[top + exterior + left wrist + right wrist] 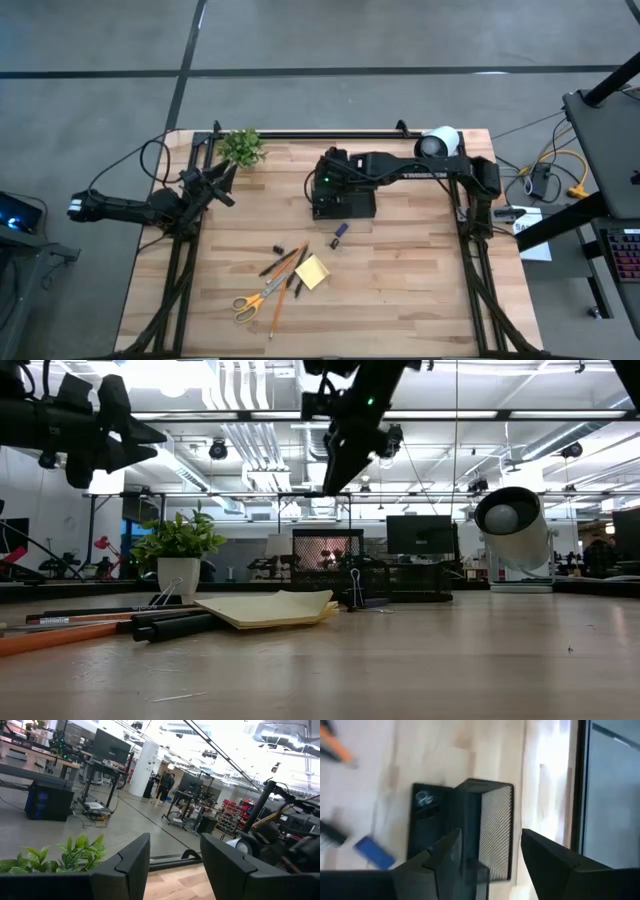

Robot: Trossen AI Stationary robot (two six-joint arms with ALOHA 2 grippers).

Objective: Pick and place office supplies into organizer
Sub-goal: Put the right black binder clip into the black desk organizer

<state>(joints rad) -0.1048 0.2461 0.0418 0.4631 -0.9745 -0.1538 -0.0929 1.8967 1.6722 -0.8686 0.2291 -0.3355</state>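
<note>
Right gripper [487, 857] above mesh organizer [485, 827], fingers spread, empty; left gripper [175, 865] likewise parted, idle; scissors [258, 299] rigid, light, probably best gripped at blades.

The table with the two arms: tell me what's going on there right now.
The right gripper hangs open right above the black mesh organizer near the table's far edge, holding nothing. A small clip lies in one compartment. The left gripper waits open beside the green plant. The sticky-note pad, scissors, pencils and pens lie loose on the table.

organizer [343, 204] mid-table, sticky pad [312, 271] before it, scissors [250, 302] nearest front
</note>
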